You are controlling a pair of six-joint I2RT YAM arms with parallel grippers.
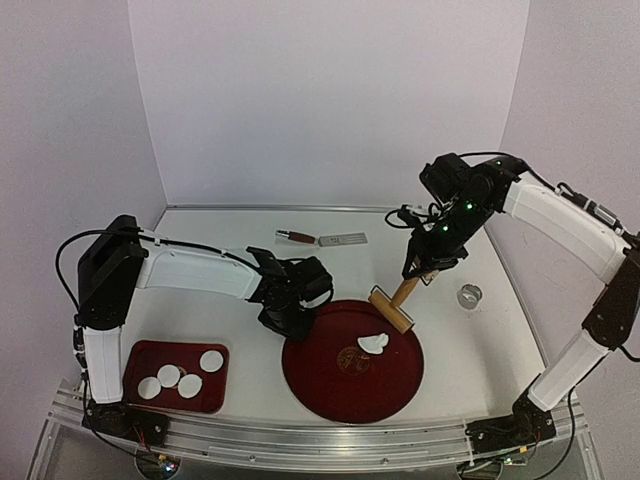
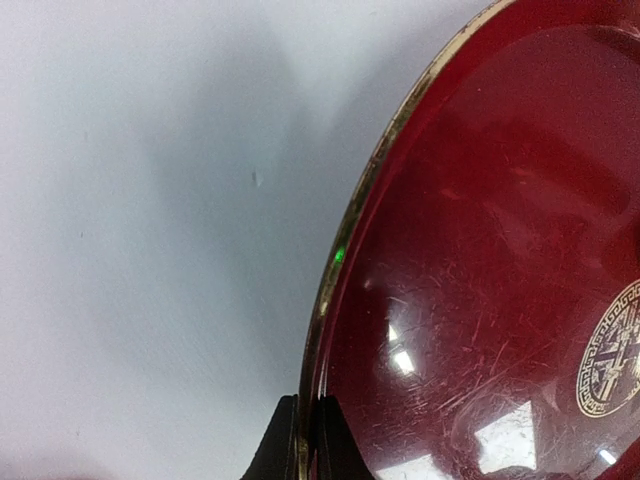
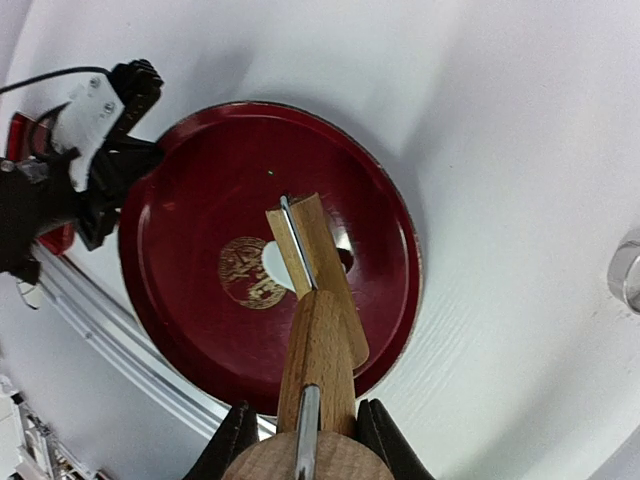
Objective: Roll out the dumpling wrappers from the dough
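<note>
Red gold-rimmed plate (image 1: 320, 385) with gold emblem (image 1: 352, 358), 4 white dumpling wrappers (image 1: 190, 385)

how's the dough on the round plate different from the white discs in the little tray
Shape: the dough piece is ragged with a notched edge, while the dumpling wrappers are neat round discs.
Number: the dough piece is one, the dumpling wrappers are four.
Place: the dough piece lies on the round red plate near the roller; the dumpling wrappers sit in the rectangular red tray.
Both are white and flat.
</note>
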